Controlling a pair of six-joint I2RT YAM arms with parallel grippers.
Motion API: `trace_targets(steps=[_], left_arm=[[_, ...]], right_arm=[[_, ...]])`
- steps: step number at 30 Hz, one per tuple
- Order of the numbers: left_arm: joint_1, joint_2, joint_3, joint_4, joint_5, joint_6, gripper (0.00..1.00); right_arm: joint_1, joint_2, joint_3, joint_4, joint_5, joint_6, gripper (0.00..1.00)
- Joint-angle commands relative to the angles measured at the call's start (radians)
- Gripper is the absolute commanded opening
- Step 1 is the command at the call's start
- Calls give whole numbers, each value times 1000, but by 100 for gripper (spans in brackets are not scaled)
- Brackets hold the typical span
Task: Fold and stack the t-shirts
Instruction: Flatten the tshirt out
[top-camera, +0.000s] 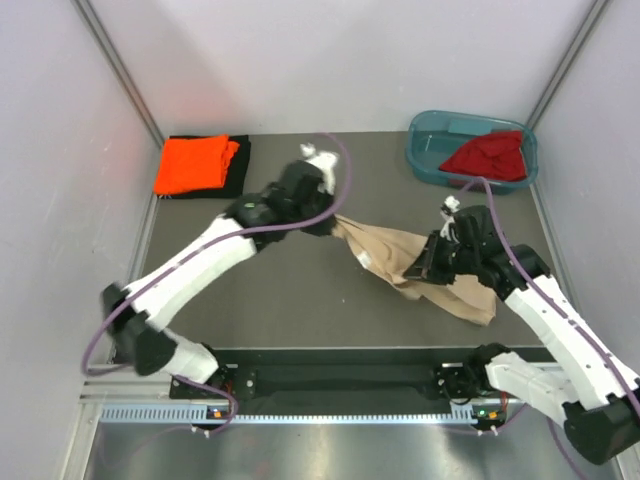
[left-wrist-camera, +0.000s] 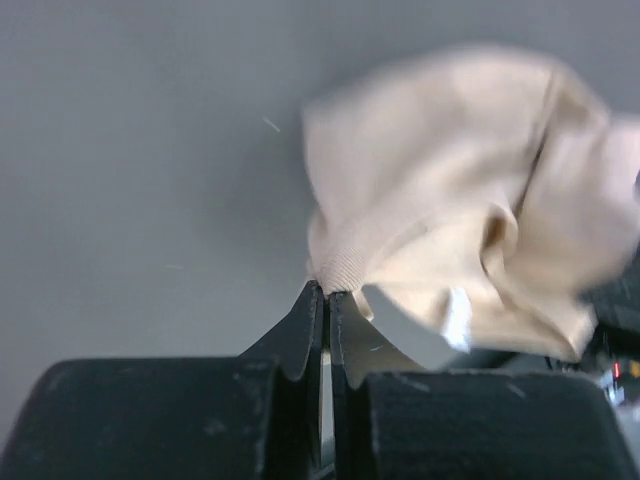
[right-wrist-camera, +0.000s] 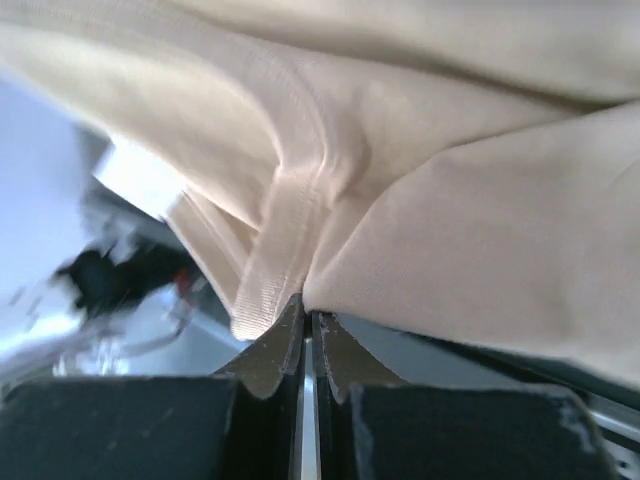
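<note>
Here, beige-tan t-shirt (top-camera: 395, 255) lay bunched nearer than the teal tub (top-camera: 424, 152), left gripper (left-wrist-camera: 323, 290) and right gripper (right-wrist-camera: 305, 305) each clamped tight on its hem, dark red t-shirt (top-camera: 490, 157) heaped inside that tub.

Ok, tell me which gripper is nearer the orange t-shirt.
Left. The left gripper is mid-table, right of the orange t-shirt; the right gripper is farther right, on the beige t-shirt.

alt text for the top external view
The left gripper and right gripper pinch a crumpled beige t-shirt mid-table. A folded orange t-shirt lies on a black t-shirt far left; a red t-shirt sits in a teal tub far right.
</note>
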Motion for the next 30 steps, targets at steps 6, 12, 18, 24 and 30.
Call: trace_targets(steps=[6, 12, 18, 24, 30], left_arm=[[113, -432, 111, -23, -265, 129, 0], [113, -466, 321, -39, -365, 203, 0], [113, -434, 477, -15, -530, 301, 0], [113, -394, 489, 86, -577, 375, 0], [113, -362, 532, 129, -572, 393, 0]], right_arm=[[576, 141, 401, 93, -56, 129, 0], [736, 436, 841, 20, -44, 17, 0], [469, 478, 954, 22, -217, -54, 0], [213, 579, 1086, 27, -356, -74, 0], [116, 790, 1380, 64, -398, -23, 0]])
